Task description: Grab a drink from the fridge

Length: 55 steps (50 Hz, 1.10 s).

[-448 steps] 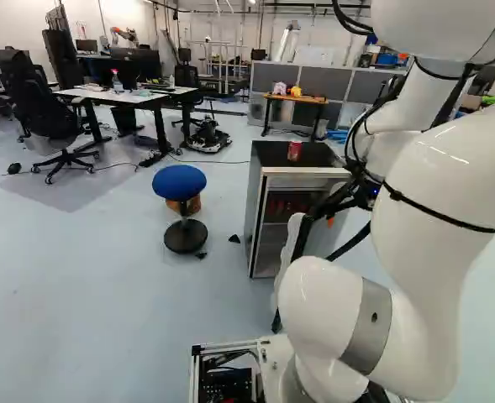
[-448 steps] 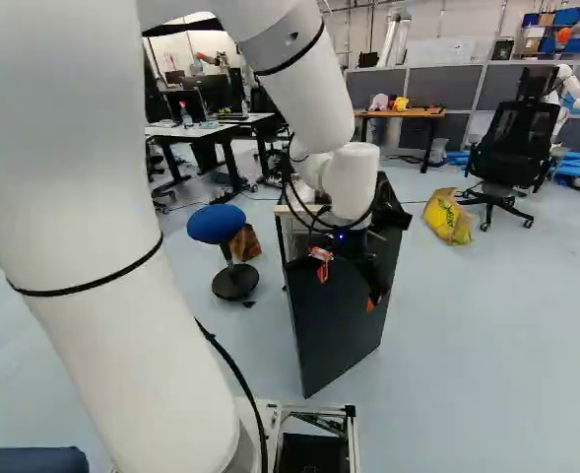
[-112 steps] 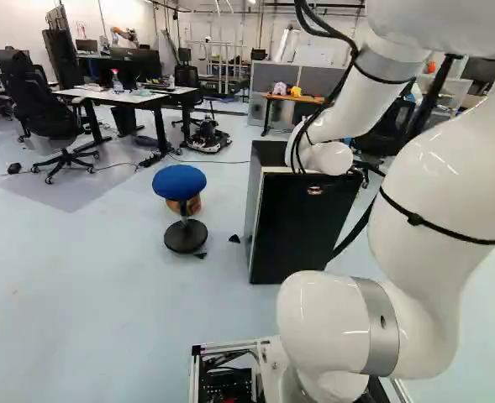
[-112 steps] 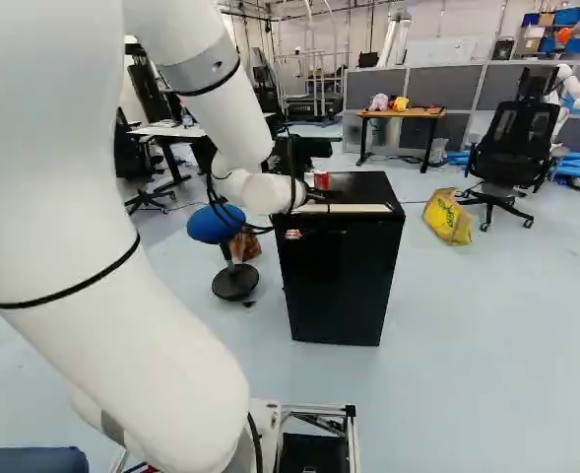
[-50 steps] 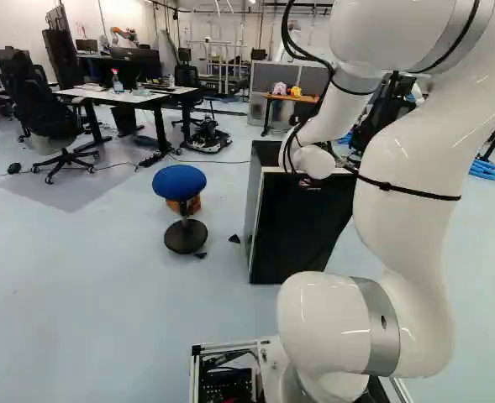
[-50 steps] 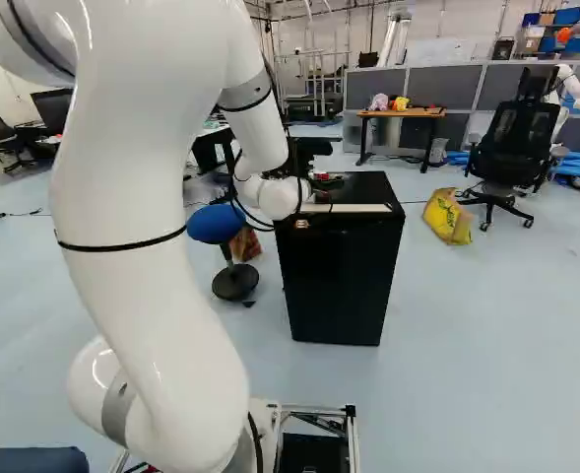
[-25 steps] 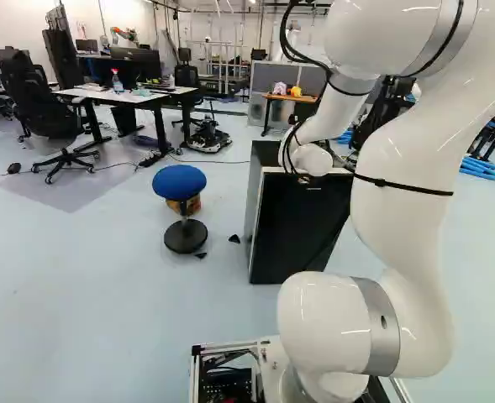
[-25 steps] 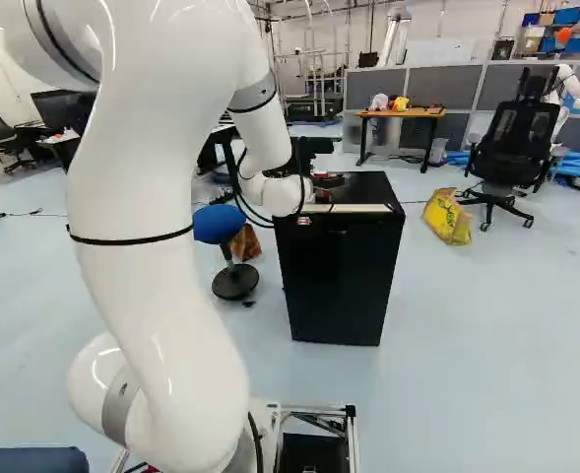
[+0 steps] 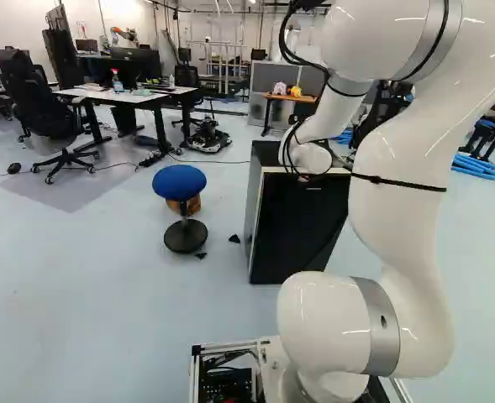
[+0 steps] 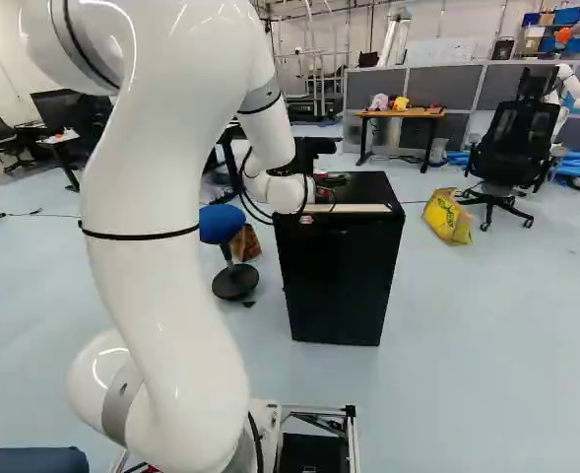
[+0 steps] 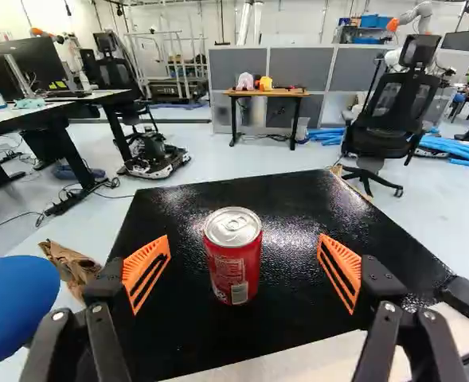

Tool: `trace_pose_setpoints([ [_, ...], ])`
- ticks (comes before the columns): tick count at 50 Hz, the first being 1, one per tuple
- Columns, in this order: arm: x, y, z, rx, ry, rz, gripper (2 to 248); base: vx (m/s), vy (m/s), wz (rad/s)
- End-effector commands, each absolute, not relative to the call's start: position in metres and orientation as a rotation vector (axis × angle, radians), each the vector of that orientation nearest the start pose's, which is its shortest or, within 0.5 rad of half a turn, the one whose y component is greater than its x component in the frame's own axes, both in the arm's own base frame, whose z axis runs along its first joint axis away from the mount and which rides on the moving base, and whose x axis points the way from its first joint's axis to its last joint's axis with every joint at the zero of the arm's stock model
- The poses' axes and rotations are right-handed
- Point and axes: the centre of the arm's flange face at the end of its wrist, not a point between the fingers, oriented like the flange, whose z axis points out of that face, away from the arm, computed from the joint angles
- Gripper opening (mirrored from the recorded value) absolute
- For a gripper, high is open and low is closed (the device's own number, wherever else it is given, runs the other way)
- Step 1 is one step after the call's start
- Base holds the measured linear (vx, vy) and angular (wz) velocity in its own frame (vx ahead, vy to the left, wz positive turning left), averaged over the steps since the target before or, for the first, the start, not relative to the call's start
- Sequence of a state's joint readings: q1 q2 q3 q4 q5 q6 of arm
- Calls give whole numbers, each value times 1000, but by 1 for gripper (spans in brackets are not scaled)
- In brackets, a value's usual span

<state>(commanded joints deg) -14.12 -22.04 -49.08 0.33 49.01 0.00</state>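
On top of the fridge (image 10: 368, 187): red can (image 11: 232, 259), upright, silver lid up, on the black surface.
Gripper (image 10: 332, 183): fingers spread wide, orange pads (image 11: 146, 270) either side of the can, a gap each side.
Door (image 10: 337, 281): closed, dark front facing the base.
Arm (image 9: 398, 210): wrist low by the near left corner of the fridge, black cables looped off it.
Stool (image 9: 180, 182): blue seat, left of the fridge in the left base view; brown bag (image 11: 71, 267) beside it.
Right of the fridge, right base view: yellow bag (image 10: 449, 217) on the floor near a black office chair (image 10: 514, 148).
Far side: wooden table (image 10: 403, 113) by grey partitions, pink and yellow items on it.
Far right, right base view: another robot (image 10: 567, 87), white, behind the chair.
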Motion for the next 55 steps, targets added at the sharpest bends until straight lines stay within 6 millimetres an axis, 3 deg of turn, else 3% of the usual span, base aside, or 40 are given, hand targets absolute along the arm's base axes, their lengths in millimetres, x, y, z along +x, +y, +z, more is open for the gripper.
trace_pose_setpoints([
  [28, 564, -145, 388, -2587, 337, -2015, 247, 0, 0, 0],
  [55, 579, -152, 366, -2610, 345, -1984, 247, 0, 0, 0],
])
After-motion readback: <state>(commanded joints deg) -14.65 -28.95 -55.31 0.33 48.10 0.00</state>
